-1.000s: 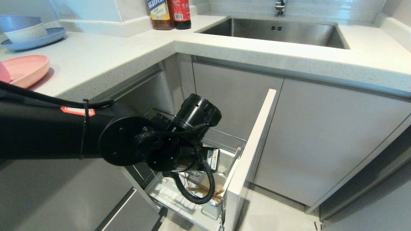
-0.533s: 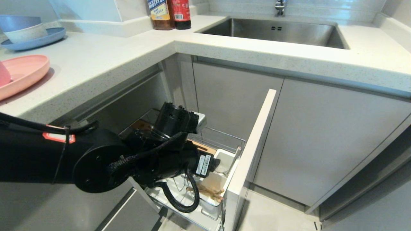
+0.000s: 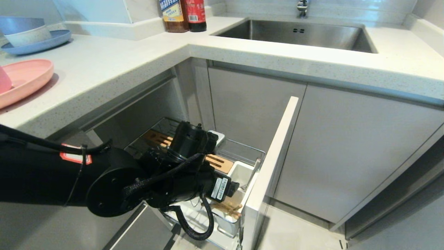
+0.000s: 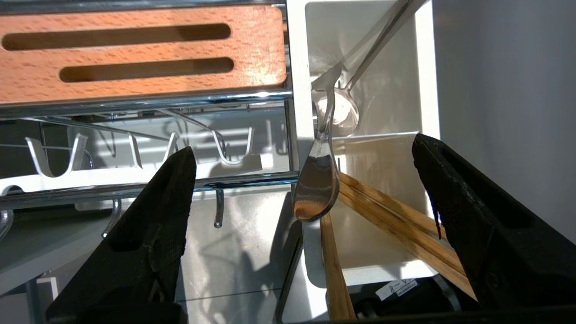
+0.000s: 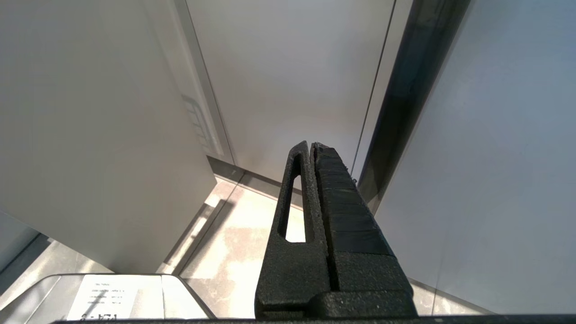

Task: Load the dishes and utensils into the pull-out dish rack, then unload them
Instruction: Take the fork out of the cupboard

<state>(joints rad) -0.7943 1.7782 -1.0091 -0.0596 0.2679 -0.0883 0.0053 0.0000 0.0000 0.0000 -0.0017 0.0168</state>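
Two chopsticks (image 4: 391, 216) in one utensil cup (image 4: 429, 90), one spoon in the other.

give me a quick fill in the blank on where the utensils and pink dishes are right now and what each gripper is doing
1. The chopsticks lean in a ____ utensil cup.
2. The left gripper hovers over the rack with its jaws ____.
3. The pink plate sits on the ____.
4. The right gripper, away from the rack, is ____.

Missing words: white; open; countertop; shut

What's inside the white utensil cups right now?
The chopsticks lean in the near utensil cup, a metal utensil in the far one. Its head end is a spoon's bowl.
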